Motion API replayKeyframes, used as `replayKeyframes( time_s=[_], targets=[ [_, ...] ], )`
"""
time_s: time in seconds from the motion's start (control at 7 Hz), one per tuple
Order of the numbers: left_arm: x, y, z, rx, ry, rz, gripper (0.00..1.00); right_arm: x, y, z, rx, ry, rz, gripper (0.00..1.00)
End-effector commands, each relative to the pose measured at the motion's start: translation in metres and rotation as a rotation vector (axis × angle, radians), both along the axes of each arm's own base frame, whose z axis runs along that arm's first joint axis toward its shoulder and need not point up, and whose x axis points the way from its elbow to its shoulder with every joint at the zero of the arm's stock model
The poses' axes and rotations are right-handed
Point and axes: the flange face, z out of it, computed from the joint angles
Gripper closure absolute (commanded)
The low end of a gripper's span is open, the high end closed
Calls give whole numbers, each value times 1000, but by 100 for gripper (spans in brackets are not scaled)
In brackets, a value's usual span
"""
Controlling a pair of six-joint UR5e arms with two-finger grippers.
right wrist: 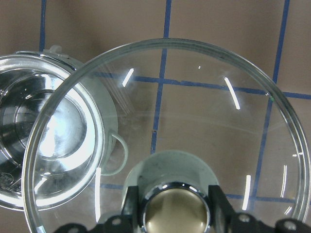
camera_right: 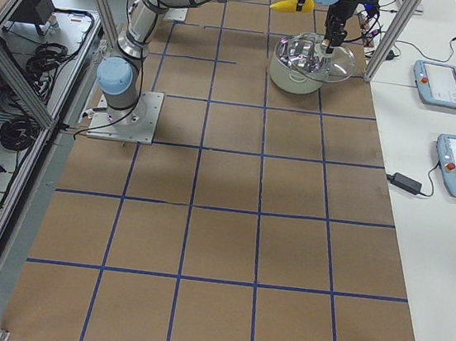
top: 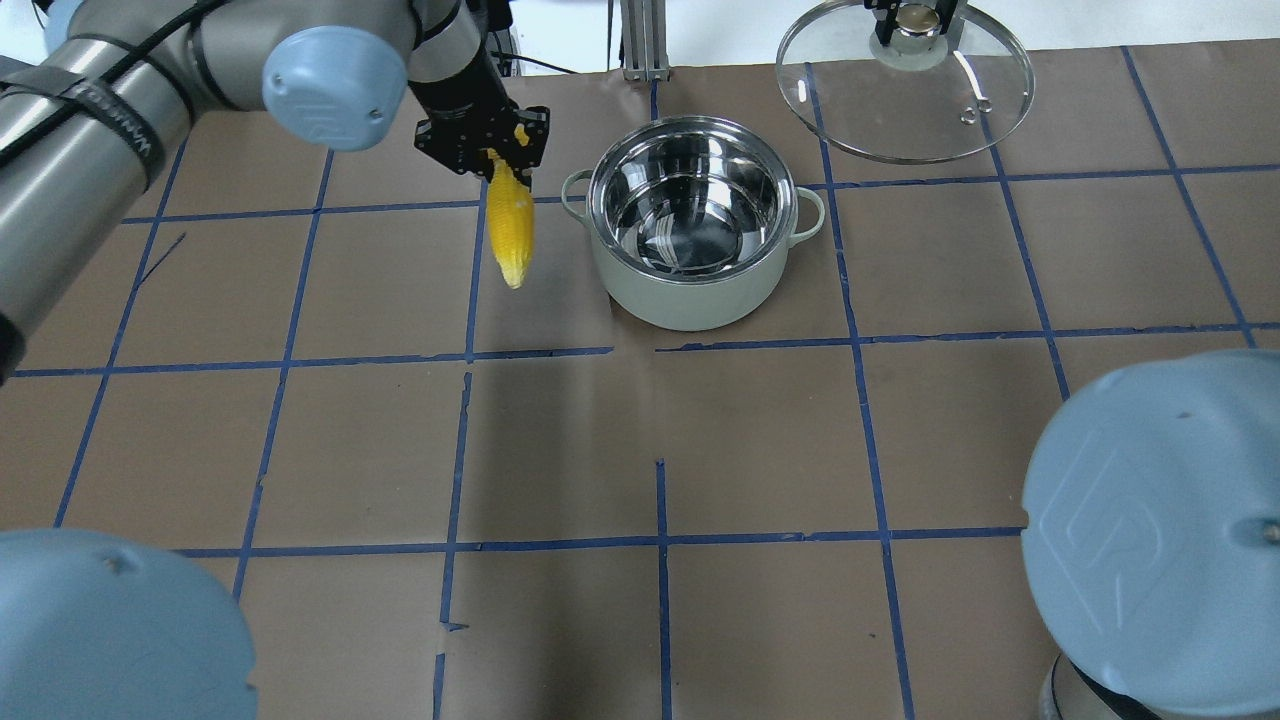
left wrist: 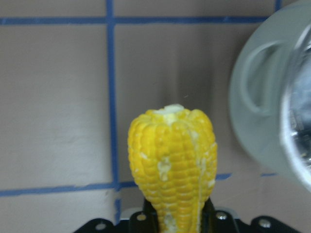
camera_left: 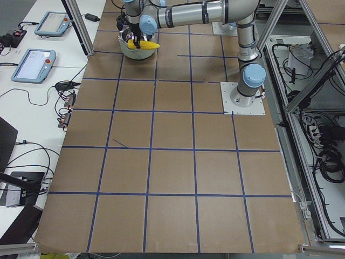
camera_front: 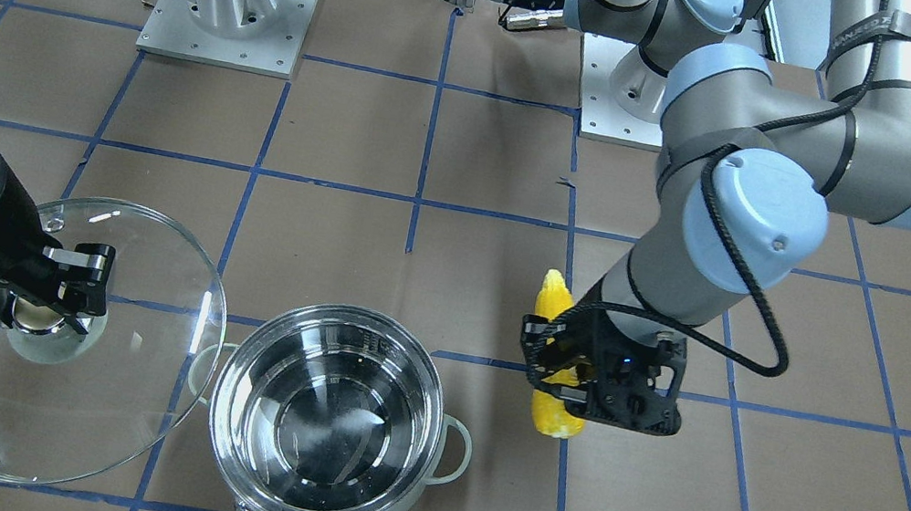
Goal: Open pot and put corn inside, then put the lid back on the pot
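Note:
The open steel pot (top: 695, 205) stands empty on the table; it also shows in the front view (camera_front: 327, 414). My left gripper (top: 490, 145) is shut on the yellow corn (top: 510, 228) and holds it above the table just left of the pot. The corn shows in the front view (camera_front: 552, 299) and fills the left wrist view (left wrist: 171, 160), with the pot's handle (left wrist: 255, 80) at right. My right gripper (camera_front: 64, 301) is shut on the knob of the glass lid (camera_front: 110, 383), held up beside the pot. The lid also shows in the overhead view (top: 900, 110) and the right wrist view (right wrist: 194, 126).
The table (top: 640, 440) is brown paper with a blue tape grid. The two arm bases (camera_front: 229, 5) stand at the robot's side. Tablets and cables (camera_right: 442, 84) lie on the white bench beyond the pot's edge of the table.

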Motion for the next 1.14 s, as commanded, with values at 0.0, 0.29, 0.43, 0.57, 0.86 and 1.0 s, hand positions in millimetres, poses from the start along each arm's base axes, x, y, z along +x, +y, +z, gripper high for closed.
replayKeyframes(
  time_s=[0.0,0.29,0.43,0.57,0.86,1.0],
  targets=[
    [-92,-25,-15,-32,4,-9,79,0,0,0,-1,4,1,93],
    [-130,-43,-30,-44,11,10,78,0,2,4,-5,4,1,93],
    [-137,-45,-38,-38,11,4,72,1,2,5,-7,4,2,93],
    [-143,-39,-50,-11,-2,-20,31,1,2,6,-9,4,2,93],
    [-148,-38,-55,-11,-4,-17,0,1,2,5,-7,4,2,93],
    [-146,-37,-46,-20,-2,-15,0,1,2,4,-6,5,2,93]
  ],
)
